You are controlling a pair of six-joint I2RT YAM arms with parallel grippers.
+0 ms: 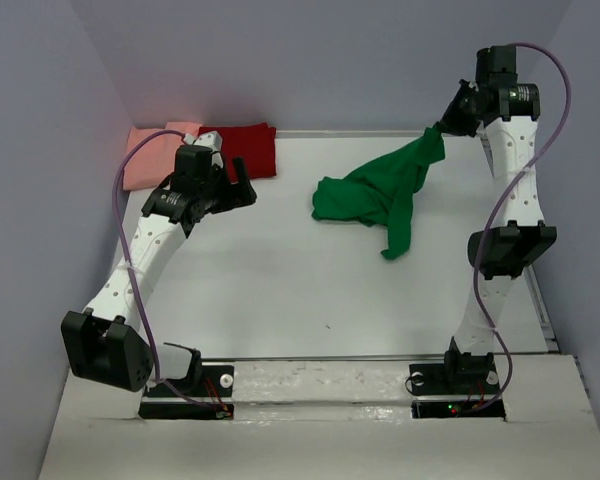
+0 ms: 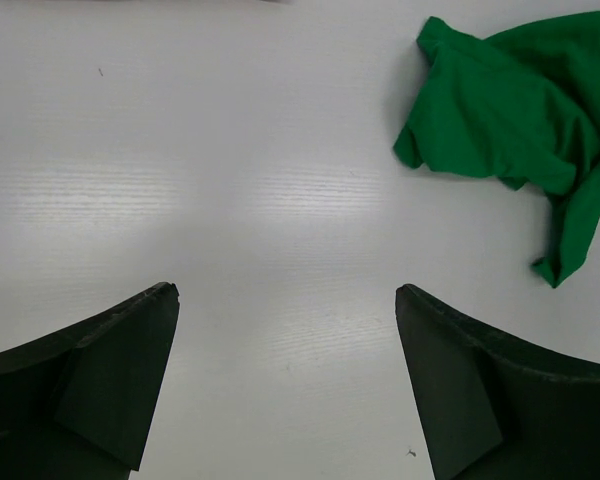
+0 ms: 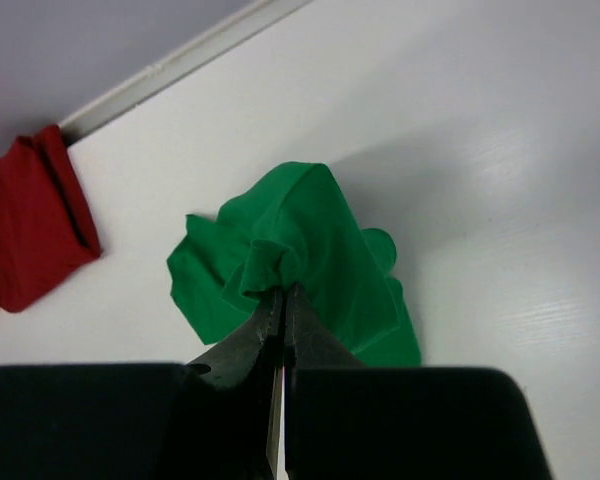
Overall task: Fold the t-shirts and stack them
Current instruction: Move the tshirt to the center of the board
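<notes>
Top external: your right gripper [image 1: 442, 128] sits at the far right of the table [image 1: 280, 290], with the green t-shirt [image 1: 375, 195] caught in it by one edge. That edge is held up off the surface. The rest of the cloth slopes down to the left and lies crumpled right of centre, with one loose strip pointing toward the near side. Right wrist confirms the grip: the jaws are pressed together with a bunched fold of green fabric between them, nothing else caught. Your left gripper [image 2: 285, 290] hovers over bare table on the left, jaws spread wide and holding nothing; the green shirt is well apart from it, up and to its right in its own view. The salmon-pink t-shirt [image 1: 150, 155] and the dark red t-shirt [image 1: 245, 148] lie in the far left corner against the wall, touching each other, pink on the left, red on the right. Both look like compact folded blocks; you cannot tell from here whether the red one overlaps the pink or merely abuts it. Judgement on progress: two of three shirts appear folded but sit side by side, not as a squared stack. The green one is unfolded and not yet spread flat. Left for you: flatten it, fold it, then stack all three.
</notes>
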